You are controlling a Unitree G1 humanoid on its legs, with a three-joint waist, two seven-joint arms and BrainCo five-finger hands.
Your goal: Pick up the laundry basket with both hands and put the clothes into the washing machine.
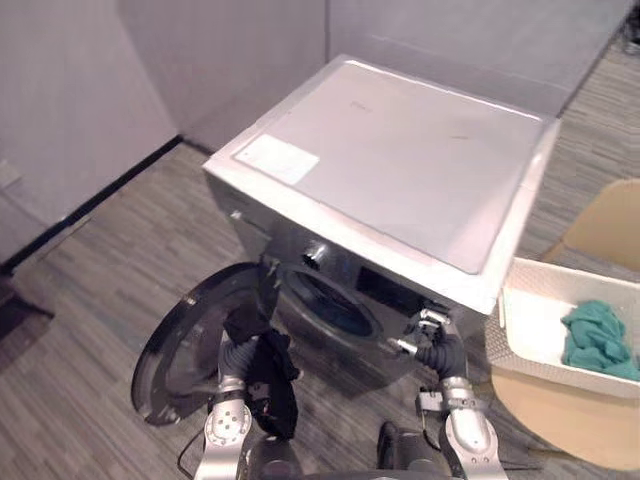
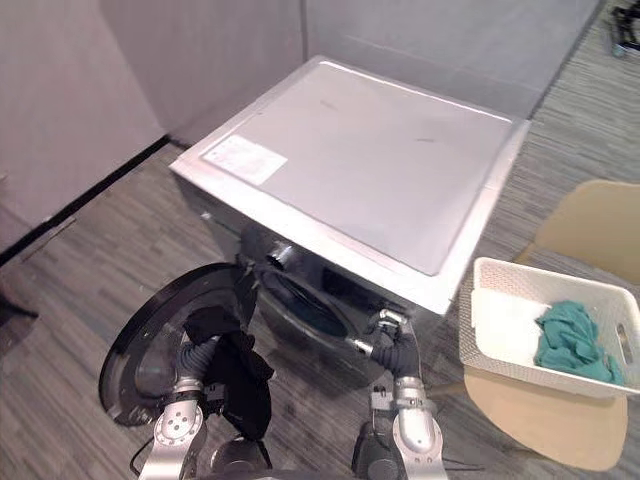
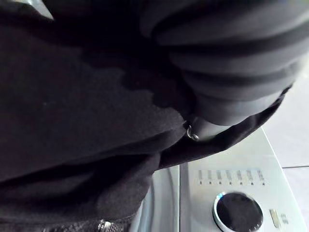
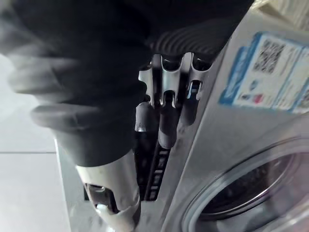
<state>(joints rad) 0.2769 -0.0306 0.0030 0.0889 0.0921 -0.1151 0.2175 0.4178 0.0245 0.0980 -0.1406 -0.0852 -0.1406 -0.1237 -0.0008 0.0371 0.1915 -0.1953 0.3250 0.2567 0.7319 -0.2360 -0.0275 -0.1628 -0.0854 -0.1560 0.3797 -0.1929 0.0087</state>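
The silver washing machine (image 1: 400, 160) stands in the middle with its round door (image 1: 185, 345) swung open to the left, baring the drum opening (image 1: 335, 305). My left hand (image 1: 238, 352) is in front of that opening, between door and drum, shut on a bunched black garment (image 1: 272, 385) that hangs down from it; the cloth (image 3: 72, 121) drapes over the hand. My right hand (image 1: 432, 340) is open to the right of the opening, its fingers (image 4: 166, 125) straight along the machine's front panel. The white laundry basket (image 1: 505, 320) sits to the right with a teal cloth (image 1: 598, 340) in it.
The basket rests on a tan chair (image 1: 570, 420) beside the machine's right side. A grey wall (image 1: 80, 110) runs along the left and behind the machine. The control knob (image 1: 313, 253) sits above the drum opening. Grey carpet floor (image 1: 90, 300) lies left of the door.
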